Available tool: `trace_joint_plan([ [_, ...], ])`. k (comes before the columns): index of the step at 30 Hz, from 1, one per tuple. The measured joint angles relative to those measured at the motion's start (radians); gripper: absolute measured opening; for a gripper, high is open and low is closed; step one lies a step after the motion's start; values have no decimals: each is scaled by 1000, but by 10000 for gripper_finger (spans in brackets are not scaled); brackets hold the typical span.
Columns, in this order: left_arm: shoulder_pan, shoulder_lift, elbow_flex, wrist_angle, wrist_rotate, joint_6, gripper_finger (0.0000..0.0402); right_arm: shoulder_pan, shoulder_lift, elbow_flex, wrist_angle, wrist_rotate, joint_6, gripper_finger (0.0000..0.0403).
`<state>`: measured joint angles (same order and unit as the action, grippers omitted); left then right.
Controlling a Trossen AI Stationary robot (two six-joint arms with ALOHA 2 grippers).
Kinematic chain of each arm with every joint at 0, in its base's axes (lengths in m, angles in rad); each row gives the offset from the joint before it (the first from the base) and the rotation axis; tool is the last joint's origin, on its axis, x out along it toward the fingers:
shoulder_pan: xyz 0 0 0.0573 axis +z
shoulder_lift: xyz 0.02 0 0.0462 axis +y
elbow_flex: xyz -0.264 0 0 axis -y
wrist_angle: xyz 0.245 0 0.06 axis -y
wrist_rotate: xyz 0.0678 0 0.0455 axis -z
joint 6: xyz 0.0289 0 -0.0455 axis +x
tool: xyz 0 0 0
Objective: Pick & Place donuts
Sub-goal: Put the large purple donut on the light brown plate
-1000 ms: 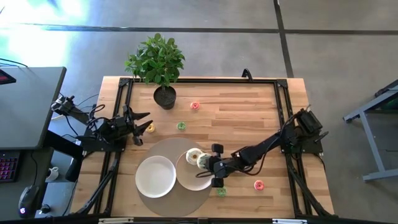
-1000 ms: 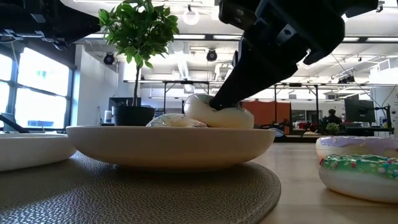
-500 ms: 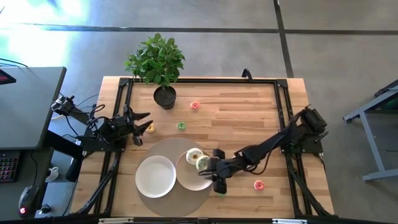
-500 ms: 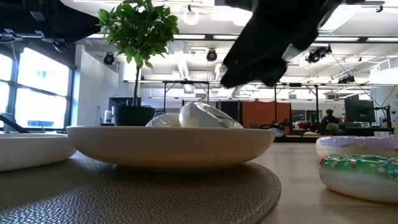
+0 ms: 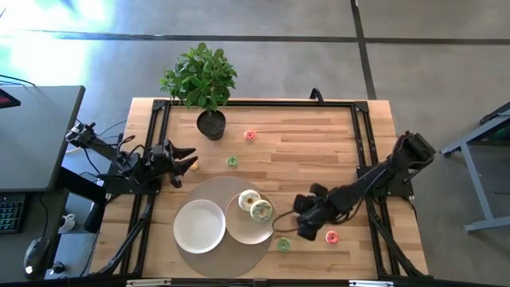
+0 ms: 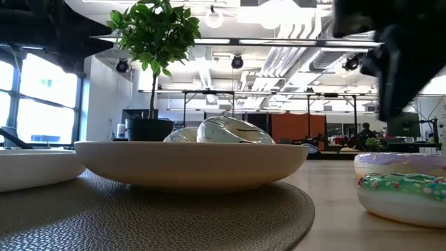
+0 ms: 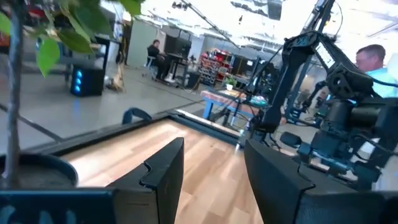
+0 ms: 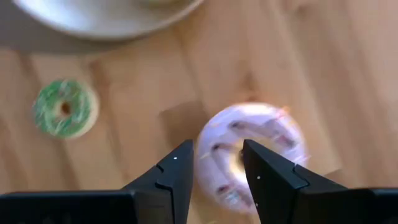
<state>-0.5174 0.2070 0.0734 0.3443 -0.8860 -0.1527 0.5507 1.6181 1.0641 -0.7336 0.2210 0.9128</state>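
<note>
Two iced donuts point(image 5: 255, 204) lie side by side in the right white plate point(image 5: 239, 229); the low view shows them point(image 6: 223, 130) above its rim. On the wood near the front, a pink donut point(image 5: 331, 236) and a green donut point(image 5: 284, 244) lie flat. My right gripper point(image 5: 309, 223) hovers open over the pink donut point(image 8: 252, 155), with the green one point(image 8: 65, 107) off to one side. Near the table's left edge my left gripper point(image 5: 182, 156) waits open, close to a tiny yellow donut point(image 5: 191, 163). Farther back lie a tiny green donut point(image 5: 232, 161) and a red-pink one point(image 5: 249, 135).
A second white plate point(image 5: 199, 226) sits left of the first, both on a round grey mat point(image 5: 211, 190). A potted plant point(image 5: 205, 84) stands at the far left. A black frame point(image 5: 362, 143) runs along the table's edges. Bare wood lies at the far right.
My right gripper has opened and let go of the cream donut, which now lies in the right plate beside the other one. The gripper then rose and drew back toward the table's right edge, ending over the pink donut.
</note>
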Motion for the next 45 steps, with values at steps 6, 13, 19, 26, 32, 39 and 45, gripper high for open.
trace_joint_plan([
  [6,0,0,0,-13,44,-62,168,53,65,0,13,-12,37,134],
  [13,0,0,0,-11,51,-66,168,40,133,0,-34,76,56,133],
  [19,0,0,0,-11,53,-75,168,18,167,3,-16,28,52,102],
  [26,0,0,0,-11,74,-89,168,18,158,8,-6,33,53,11],
  [32,0,0,0,-11,87,-89,168,17,136,118,12,209,51,11],
  [39,0,0,0,-11,87,-107,168,10,149,174,519,371,-266,9],
  [45,0,0,0,-34,87,-115,168,-10,254,161,785,256,-421,6],
])
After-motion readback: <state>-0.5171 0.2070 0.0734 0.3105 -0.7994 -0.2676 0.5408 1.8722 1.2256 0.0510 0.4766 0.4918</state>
